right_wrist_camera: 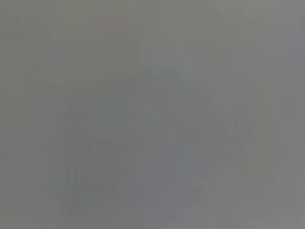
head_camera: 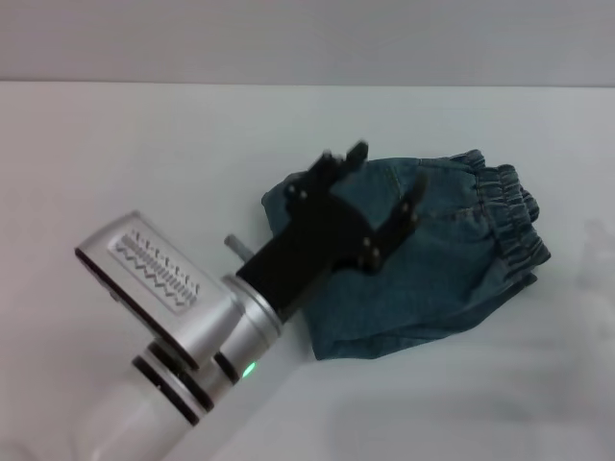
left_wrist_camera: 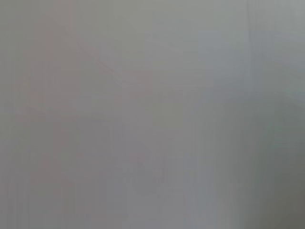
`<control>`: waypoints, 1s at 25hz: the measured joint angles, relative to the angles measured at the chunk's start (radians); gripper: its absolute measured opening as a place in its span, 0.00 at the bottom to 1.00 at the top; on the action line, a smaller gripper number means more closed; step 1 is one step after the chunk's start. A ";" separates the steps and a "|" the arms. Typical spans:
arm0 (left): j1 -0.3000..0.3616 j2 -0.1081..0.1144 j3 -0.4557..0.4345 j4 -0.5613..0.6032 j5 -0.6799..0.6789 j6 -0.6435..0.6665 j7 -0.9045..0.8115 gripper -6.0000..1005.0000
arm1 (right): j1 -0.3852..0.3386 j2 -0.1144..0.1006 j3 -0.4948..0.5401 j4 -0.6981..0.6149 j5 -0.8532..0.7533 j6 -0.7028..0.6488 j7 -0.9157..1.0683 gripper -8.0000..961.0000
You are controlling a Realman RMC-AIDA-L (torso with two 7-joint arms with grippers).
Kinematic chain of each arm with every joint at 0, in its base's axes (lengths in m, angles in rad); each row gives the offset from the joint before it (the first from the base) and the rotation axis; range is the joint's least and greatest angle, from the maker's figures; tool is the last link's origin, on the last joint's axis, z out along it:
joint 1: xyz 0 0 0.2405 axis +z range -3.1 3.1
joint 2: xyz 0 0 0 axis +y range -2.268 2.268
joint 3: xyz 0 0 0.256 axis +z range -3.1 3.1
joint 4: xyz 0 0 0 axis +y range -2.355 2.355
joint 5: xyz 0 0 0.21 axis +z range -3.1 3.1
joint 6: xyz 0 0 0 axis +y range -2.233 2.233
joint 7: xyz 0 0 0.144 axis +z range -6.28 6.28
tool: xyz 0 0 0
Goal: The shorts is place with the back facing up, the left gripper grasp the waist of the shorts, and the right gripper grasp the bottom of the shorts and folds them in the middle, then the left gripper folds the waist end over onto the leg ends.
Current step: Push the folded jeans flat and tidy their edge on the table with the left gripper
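Now the shorts (head_camera: 432,259) lie on the white table (head_camera: 115,144) as a folded bundle of faded blue denim, a little right of the head view's centre. The waist of the shorts (head_camera: 514,216) — the gathered, ruffled band — sits at the bundle's three o'clock edge, running roughly from one o'clock down toward four o'clock. The bundle's lower edge, toward six o'clock, is a smooth doubled fold of denim. The leg hems cannot be picked out in this heap.

The left gripper (head_camera: 384,187) reaches in from seven o'clock on its thick silver-and-white arm, whose green light (head_camera: 248,369) glows near the black rings. Its black body covers the nine o'clock part of the bundle. The claw is released: its two fingers are spread apart with bare denim showing between them and nothing pinched. One finger (head_camera: 344,158) points toward twelve o'clock at the bundle's far edge; the other sits over the middle of the cloth, its tip toward the waistband. Whether the fingers touch the denim or hang just above it cannot be told.

The right gripper is not in the head view. Both wrist views show only an even grey blur — no object can be made out in either.
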 joint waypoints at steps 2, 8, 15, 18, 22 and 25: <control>-0.003 -0.001 0.028 0.042 0.000 0.001 -0.003 0.82 | 0.002 0.000 -0.012 -0.035 0.005 0.015 -0.001 0.01; -0.003 -0.006 0.099 0.104 -0.016 -0.019 -0.015 0.58 | 0.011 0.000 -0.016 -0.071 0.008 0.021 0.000 0.01; -0.002 -0.005 0.130 0.135 -0.062 -0.058 -0.145 0.20 | 0.036 -0.002 -0.025 -0.091 0.009 0.022 0.004 0.01; -0.007 -0.003 0.152 0.146 -0.062 -0.091 -0.182 0.15 | 0.047 -0.002 -0.026 -0.103 0.009 0.022 0.005 0.01; -0.012 -0.003 0.173 0.146 -0.062 -0.123 -0.191 0.07 | 0.062 -0.003 -0.026 -0.119 0.010 0.023 0.005 0.01; -0.016 -0.004 0.176 0.147 -0.062 -0.149 -0.202 0.02 | 0.073 -0.004 -0.026 -0.129 0.010 0.023 0.006 0.01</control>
